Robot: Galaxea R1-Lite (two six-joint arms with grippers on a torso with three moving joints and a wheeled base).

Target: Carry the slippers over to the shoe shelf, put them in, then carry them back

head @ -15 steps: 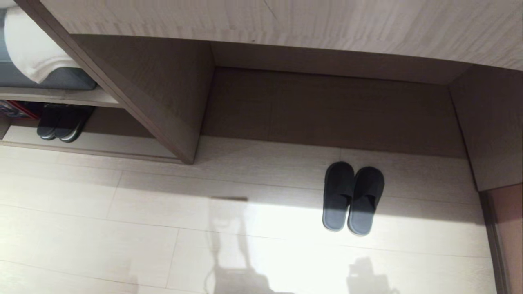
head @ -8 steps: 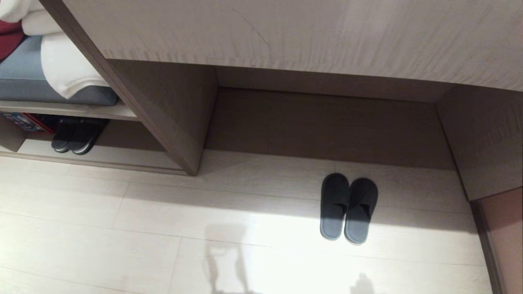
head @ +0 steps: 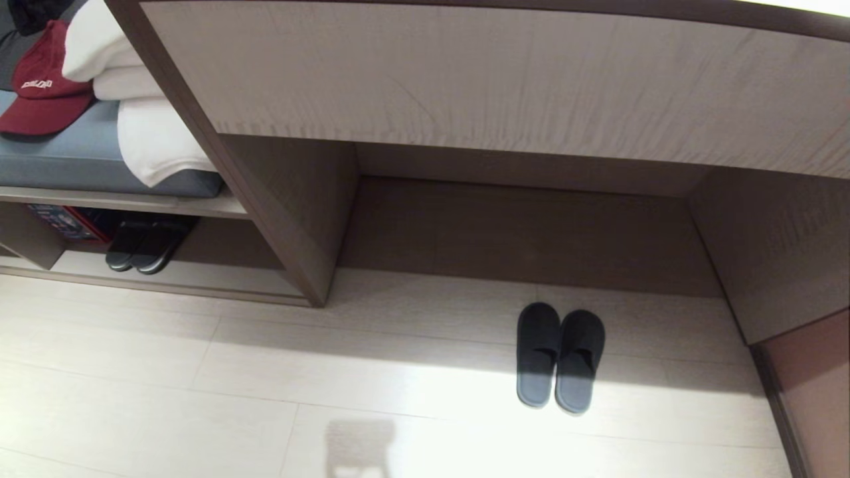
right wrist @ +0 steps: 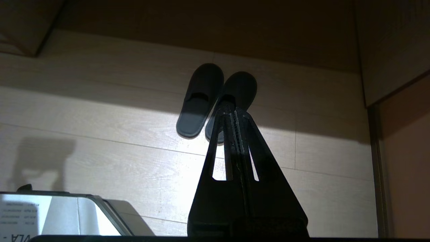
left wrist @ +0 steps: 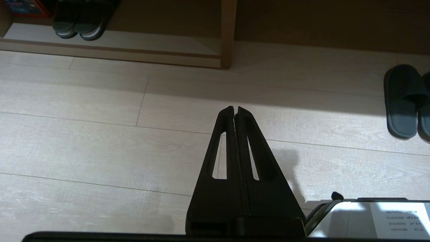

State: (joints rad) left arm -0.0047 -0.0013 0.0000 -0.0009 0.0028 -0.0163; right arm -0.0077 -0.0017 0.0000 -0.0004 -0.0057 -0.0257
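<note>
Head camera looks steeply down from above at the pale floor (head: 199, 398) before a wood-grain desk recess (head: 524, 226), the slippers (head: 560, 358) right of centre and the shoe shelf (head: 166, 275) far left. The left wrist camera, set low behind the closed left gripper (left wrist: 235, 109), faces the same floor, sharing the shelf's second dark pair (left wrist: 80, 25) and both slippers at its edge. The right wrist camera, behind the closed right gripper (right wrist: 231, 109), looks nearer and straight at the 2 slippers, shared by all 3 views.
</note>
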